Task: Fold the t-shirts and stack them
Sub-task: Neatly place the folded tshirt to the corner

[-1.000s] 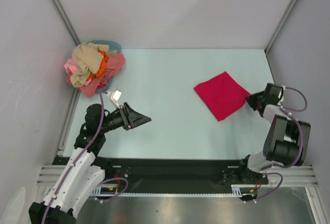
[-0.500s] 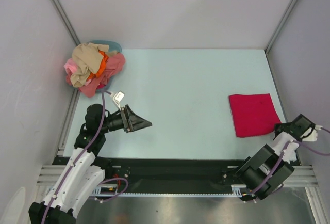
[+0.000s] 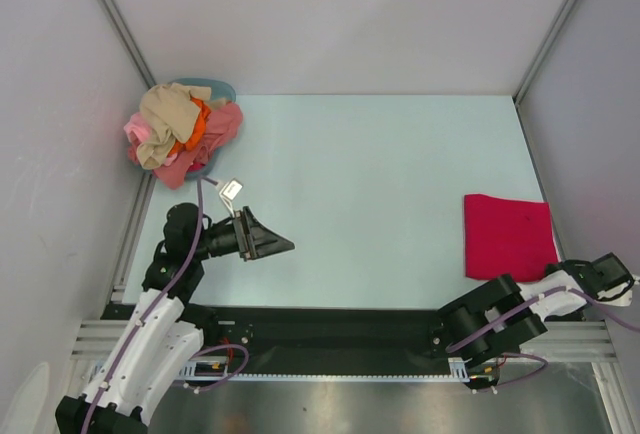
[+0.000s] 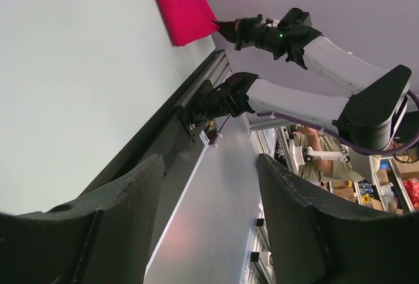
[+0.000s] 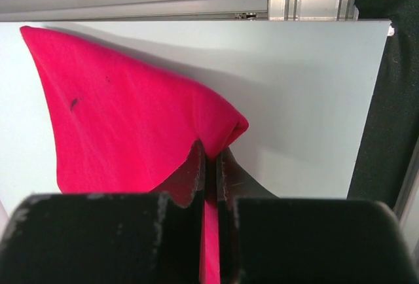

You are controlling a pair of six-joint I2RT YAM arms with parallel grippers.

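Pinching the near right corner of the crimson-red t-shirt [image 3: 508, 234], the right gripper [image 5: 211, 156] has its jaws pressed together on a raised peak of cloth. The rest of the folded shirt lies flat against the right edge of the table [image 3: 350, 164], at lower right of the overhead frame. The left gripper [image 3: 283, 245] is spread wide, held over the table at lower left, fingers pointing right. The heap of t-shirts [image 3: 178, 132], beige, pink and orange, sits unfolded in the upper left corner, piled over a light-blue tub [image 3: 210, 84].
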